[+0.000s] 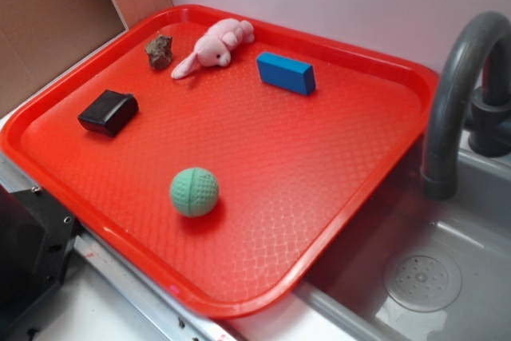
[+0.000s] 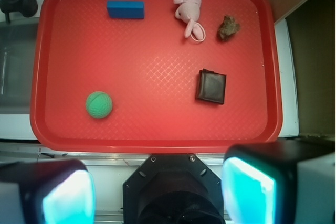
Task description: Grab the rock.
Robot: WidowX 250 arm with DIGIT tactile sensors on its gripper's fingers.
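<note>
The rock (image 1: 160, 51) (image 2: 229, 28) is a small jagged brown-grey lump in the far left corner of the red tray (image 1: 335, 221) (image 2: 157, 142), just left of the pink plush toy (image 1: 214, 45) (image 2: 188, 8). My gripper (image 2: 157, 192) is open and high above the tray's near edge, far from the rock; its two cyan pads (image 2: 247, 192) stand wide apart with nothing between them. The exterior view does not show the gripper.
On the tray also lie a smooth black block (image 1: 108, 112) (image 2: 211, 86), a green ball (image 1: 194, 192) (image 2: 98, 104) and a blue block (image 1: 286, 73) (image 2: 125, 9). A grey sink (image 1: 447, 277) with a dark faucet (image 1: 455, 93) borders the tray's right side. The black robot base (image 2: 170, 187) sits below the tray.
</note>
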